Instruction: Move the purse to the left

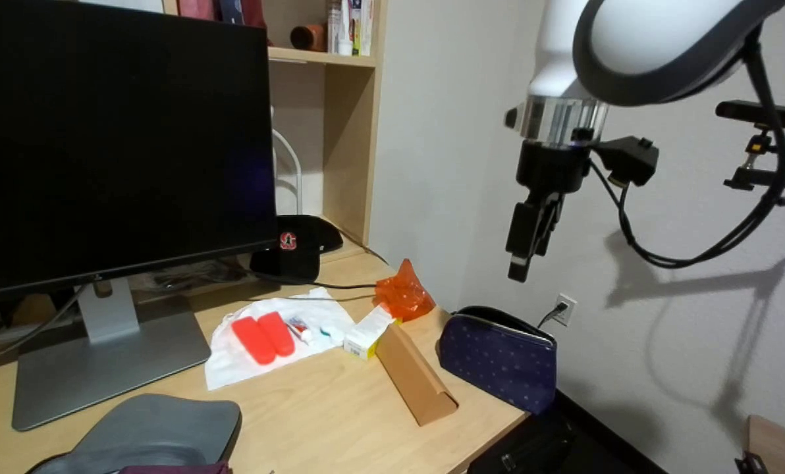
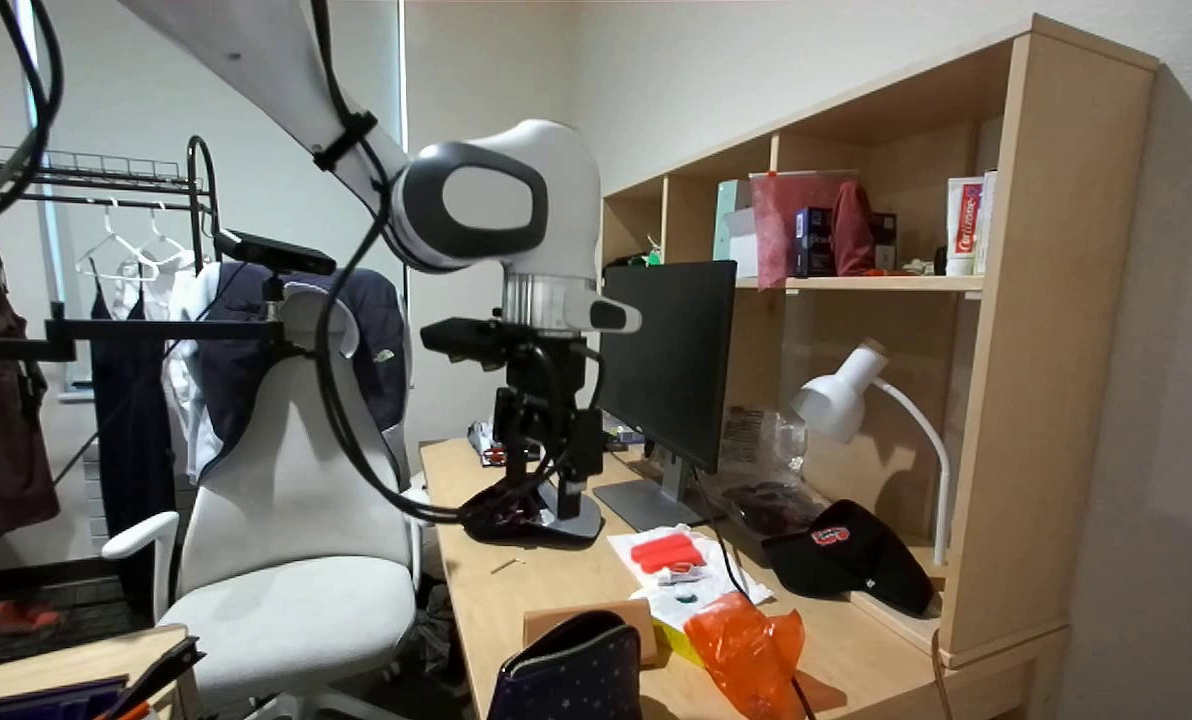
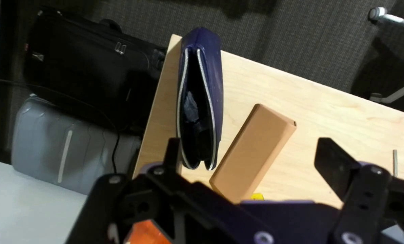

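The purse [image 1: 498, 359] is a dark navy pouch with small pale dots. It stands upright with its zipper open at the table corner, and it also shows in an exterior view [image 2: 576, 670]. In the wrist view the purse [image 3: 202, 98] lies beyond the left finger, its open mouth facing up. My gripper [image 3: 248, 145] is open, with its fingers wide apart and nothing between them. In both exterior views the gripper [image 1: 529, 260] [image 2: 546, 480] hangs in the air well above the table, apart from the purse.
A brown cardboard box [image 1: 415, 375] lies beside the purse. An orange plastic bag [image 1: 406, 293], a small white-yellow box [image 1: 366, 336] and red pieces on white paper [image 1: 264, 336] lie behind. A monitor [image 1: 116, 145] and black cap [image 1: 300, 243] stand further back. Suitcases [image 3: 97, 67] stand beyond the table edge.
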Tool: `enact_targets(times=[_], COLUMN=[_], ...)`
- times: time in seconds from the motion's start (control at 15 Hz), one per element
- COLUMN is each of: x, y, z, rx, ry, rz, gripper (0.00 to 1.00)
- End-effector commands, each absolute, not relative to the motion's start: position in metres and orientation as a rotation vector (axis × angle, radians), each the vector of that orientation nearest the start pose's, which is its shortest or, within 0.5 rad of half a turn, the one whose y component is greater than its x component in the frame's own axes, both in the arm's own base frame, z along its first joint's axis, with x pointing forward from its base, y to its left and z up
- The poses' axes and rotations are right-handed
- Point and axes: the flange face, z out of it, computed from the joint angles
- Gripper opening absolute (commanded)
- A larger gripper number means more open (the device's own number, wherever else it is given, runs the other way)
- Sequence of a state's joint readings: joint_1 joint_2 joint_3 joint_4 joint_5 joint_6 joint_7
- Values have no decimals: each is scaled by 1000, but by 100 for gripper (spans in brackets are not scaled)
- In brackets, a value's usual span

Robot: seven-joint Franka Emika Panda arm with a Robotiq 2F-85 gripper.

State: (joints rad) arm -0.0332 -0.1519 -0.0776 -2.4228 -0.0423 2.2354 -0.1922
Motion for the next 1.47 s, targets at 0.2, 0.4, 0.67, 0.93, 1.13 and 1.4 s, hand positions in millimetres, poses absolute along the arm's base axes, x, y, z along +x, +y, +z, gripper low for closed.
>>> enact_targets(times=[0.2,0.4,0.67,0.93,1.13,1.4], x=[464,467,477,490,498,506], y=[-54,-56,-55,-50,-50,-51], z=[275,250,222,207,204,202], rx=[-3001,-2979,-2986,-3008,-3003,-2998], ry=[-278,-347,-356,-363,-365,-369], rz=[12,16,58,46,42,33], gripper=[100,100,100,100,67,39])
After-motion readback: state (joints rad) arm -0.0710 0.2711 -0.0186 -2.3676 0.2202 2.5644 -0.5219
